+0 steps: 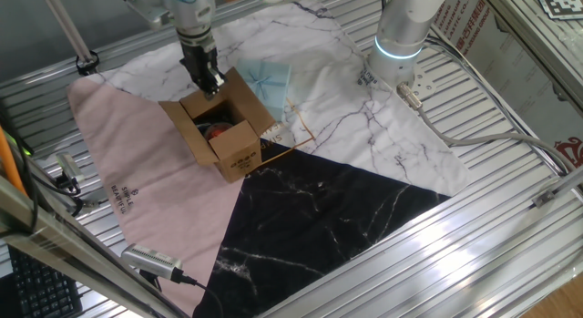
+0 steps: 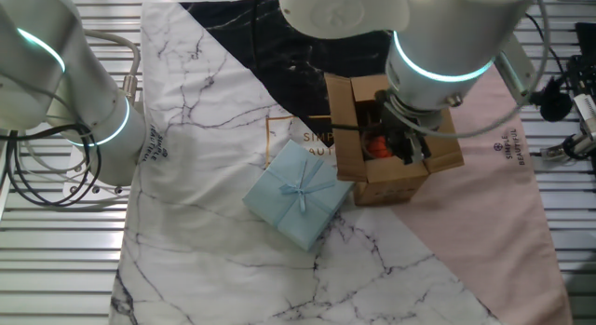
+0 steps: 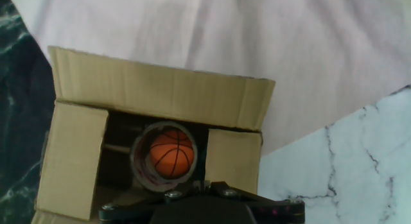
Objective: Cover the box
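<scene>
Black marbled cloth (image 1: pixel 319 227) lies nearest in one fixed view, on the slatted desk (image 1: pixel 510 245). Pink cloth (image 1: pixel 137 172) at left bears small print, unreadable here. Box (image 1: pixel 223 127) sits mid-cloth, flaps up, small orange basketball (image 3: pixel 171 152) inside a ring. Dark print on its side, illegible. Gripper (image 1: pixel 208 79) hangs at the box's far flap, probably to fold it shut; fingers are closed. Pale blue gift box (image 2: pixel 296 195) just beside. White cloth shows partial "SIMP".

A pale blue gift box (image 2: pixel 296 194) with a ribbon bow sits on the white marble part of the tri-color mat (image 1: pixel 364 145). A pink section and a black marble section (image 1: pixel 310 218) border it. Ribbed metal worktop (image 1: pixel 510 254) underneath.
</scene>
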Controlling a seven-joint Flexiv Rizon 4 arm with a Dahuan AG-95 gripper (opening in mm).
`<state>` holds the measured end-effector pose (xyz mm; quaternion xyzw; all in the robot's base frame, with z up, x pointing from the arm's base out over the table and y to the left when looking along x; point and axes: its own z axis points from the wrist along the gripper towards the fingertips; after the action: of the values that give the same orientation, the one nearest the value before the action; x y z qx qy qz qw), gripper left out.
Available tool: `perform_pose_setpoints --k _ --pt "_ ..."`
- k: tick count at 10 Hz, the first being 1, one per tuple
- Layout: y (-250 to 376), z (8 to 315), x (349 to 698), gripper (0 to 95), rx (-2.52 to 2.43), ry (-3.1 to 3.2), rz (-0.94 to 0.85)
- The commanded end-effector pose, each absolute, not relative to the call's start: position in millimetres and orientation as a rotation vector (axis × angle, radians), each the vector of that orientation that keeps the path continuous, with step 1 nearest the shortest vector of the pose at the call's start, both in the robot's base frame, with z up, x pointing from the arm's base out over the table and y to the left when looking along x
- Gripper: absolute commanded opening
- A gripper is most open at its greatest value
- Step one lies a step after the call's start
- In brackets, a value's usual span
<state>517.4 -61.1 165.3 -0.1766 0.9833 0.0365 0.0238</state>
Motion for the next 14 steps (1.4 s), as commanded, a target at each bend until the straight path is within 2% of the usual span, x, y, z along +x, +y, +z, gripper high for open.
perform_pose_setpoints --k 1,9,14 --pt "-60.7 164.8 517.1 0.0 -0.539 3.045 0.114" --pt "-60.7 164.8 517.1 0.0 -0.34 3.005 -0.149" --pt "-60.7 164.8 517.1 0.0 -0.339 3.006 -0.116"
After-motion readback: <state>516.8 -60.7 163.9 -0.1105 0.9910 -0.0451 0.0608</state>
